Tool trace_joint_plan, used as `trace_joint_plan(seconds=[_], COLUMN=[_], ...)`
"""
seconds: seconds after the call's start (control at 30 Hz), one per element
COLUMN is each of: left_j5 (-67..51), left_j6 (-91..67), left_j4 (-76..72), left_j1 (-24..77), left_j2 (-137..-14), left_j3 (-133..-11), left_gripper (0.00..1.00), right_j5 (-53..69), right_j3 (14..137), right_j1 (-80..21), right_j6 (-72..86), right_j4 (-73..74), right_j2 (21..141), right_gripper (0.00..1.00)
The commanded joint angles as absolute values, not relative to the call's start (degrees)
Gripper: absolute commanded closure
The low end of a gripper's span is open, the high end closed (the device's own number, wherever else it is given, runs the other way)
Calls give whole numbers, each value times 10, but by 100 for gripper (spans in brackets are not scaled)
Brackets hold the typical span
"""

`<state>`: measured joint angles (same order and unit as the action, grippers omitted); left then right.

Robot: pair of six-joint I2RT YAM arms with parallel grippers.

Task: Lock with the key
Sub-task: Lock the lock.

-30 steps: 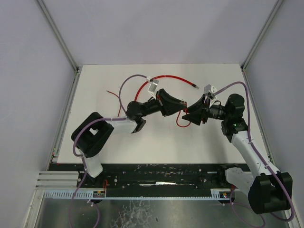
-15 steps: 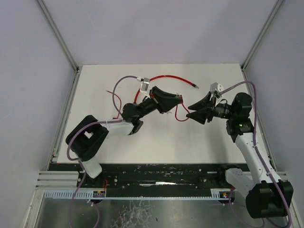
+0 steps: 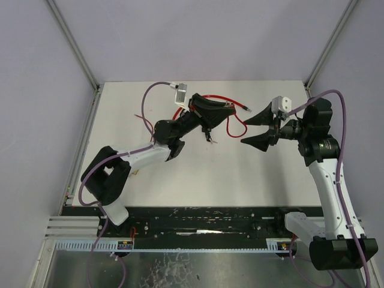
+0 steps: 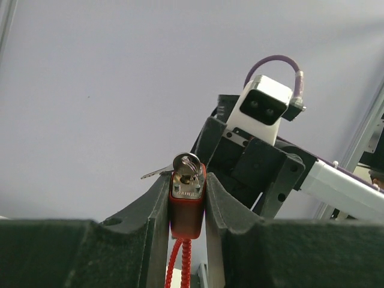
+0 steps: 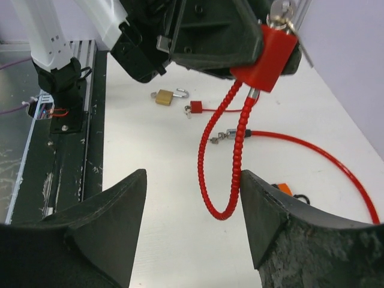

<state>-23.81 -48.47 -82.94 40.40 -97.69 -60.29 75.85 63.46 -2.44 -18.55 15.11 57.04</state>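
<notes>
The red padlock [image 4: 186, 211] is held up off the table [image 5: 156, 234], pinched by its flat sides between the fingers of the left gripper [image 4: 187, 193]. Its keyed end points up. The key [image 4: 187, 163] sits in that end with only its small metal head standing proud, and a second sliver of metal hangs beside it, probably a spare on the same ring.

From the lock's other end a ribbed red cable [image 5: 231, 162] droops in a loop toward the table. It looks flexible and will likely sway if the lock is jolted.

The lock body looks small, rigid and smooth-skinned, so it could twist in the fingers under torque. The key is thin, stiff and light. The place to take it is across the flat faces of its head, squarely, so the turn goes into the cylinder and does not bend the blade or slip off.

The right gripper [image 3: 255, 128] hangs apart from the lock with its fingers spread wide and nothing between them, facing the cable loop.

On the table below lie a small brass padlock [image 5: 163, 96] with its shackle open, a little red piece [image 5: 195, 108] just beside it, and a thin red wire [image 5: 312, 150] running off to the right.
</notes>
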Motion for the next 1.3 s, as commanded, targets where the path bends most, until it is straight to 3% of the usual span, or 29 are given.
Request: trace_joint_plan(seconds=[0.0,0.13,0.23,0.43,0.87,1.27], left_j5=[-281,-306,-308,-295,-237,-209], left_j6=[-433,-425,-425,-410,-436,-455], left_j4=[-828,-897,-915,-918,-918,-911], left_j1=[403,403,407,432,443,449], left_j2=[-973,-985,-987,-1010,-1026,-1040], left_j3=[-606,-564,-540,-529,-534,-613], left_gripper=[100,100,100,100,100,100], right_j5=[789,870,853,870,830,822], right_j3=[644,587,539,431,433,464], right_j1=[-19,47,75,80,74,81], right_j6=[-350,-369,-356,-213,-118,-51], right_j4=[302,251,210,0,-39,-53], right_j2=[584,572,564,556,518,514], right_gripper=[30,32,33,31,30,33])
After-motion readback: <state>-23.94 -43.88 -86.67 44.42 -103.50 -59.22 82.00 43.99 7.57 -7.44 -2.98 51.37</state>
